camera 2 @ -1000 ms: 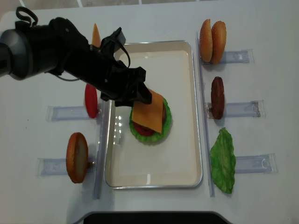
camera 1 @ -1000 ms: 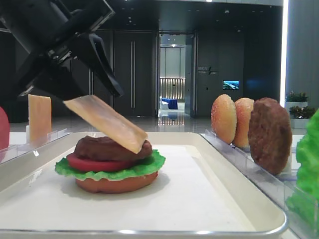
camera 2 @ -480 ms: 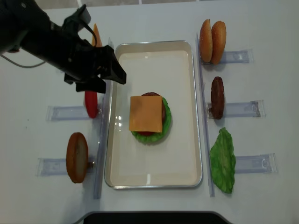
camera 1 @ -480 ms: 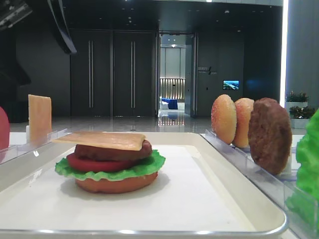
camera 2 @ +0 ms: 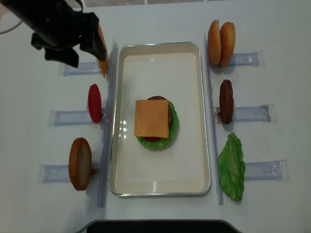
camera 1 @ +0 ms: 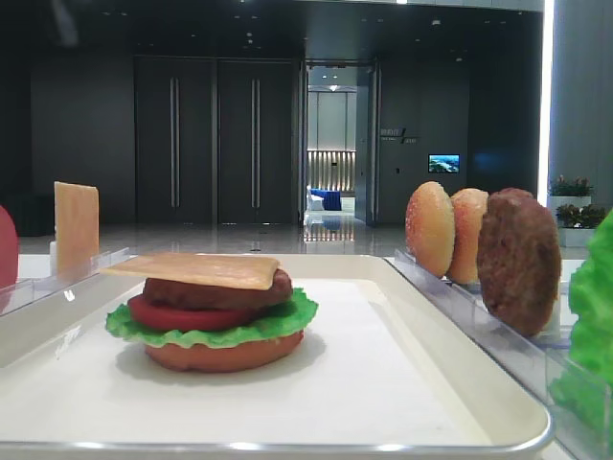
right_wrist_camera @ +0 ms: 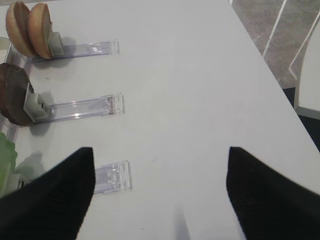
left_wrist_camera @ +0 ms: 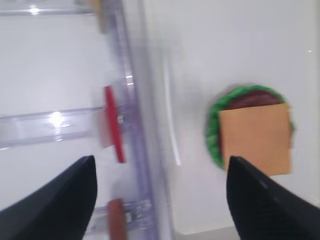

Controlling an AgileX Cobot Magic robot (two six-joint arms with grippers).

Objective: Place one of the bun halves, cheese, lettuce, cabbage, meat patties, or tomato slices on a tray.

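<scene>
- The left gripper (camera 2: 90,46) is seen in the overhead view at the upper left, above the worktop (camera 2: 160,19) and outside the tray (camera 2: 206,121); its jaws are released and nothing is held between them
- In the left wrist view the two dark fingers (left_wrist_camera: 55,200) stand wide apart at the bottom corners, with only empty space between them
- The cheese (camera 2: 152,118) lies flat on top of the stacked burger in the middle of the tray, well apart from the left jaws, and it is touched by no gripper
- Under the cheese a meat patty (camera 1: 215,287), a tomato slice (camera 1: 182,314), the lettuce (camera 1: 225,328) and a flat bun bottom (camera 1: 222,353) are stacked
- A second cheese slice (camera 1: 76,228) stands upright in a clear rack (camera 2: 80,68) just beside the left jaws, partly hidden by them from above
- Below the left jaws in the overhead view, a red tomato slice (camera 2: 95,103) and a bun half (camera 2: 79,163) stand in racks left of the tray
- The right gripper (right_wrist_camera: 160,200) is shown only by its wrist view: its two dark fingers (right_wrist_camera: 270,195) are spread wide over the bare worktop, and nothing is grasped
- To the left of the right jaws in that view, two bun halves (right_wrist_camera: 29,28), a patty (right_wrist_camera: 15,100) and a green leaf (right_wrist_camera: 6,165) are seen at their racks
</scene>
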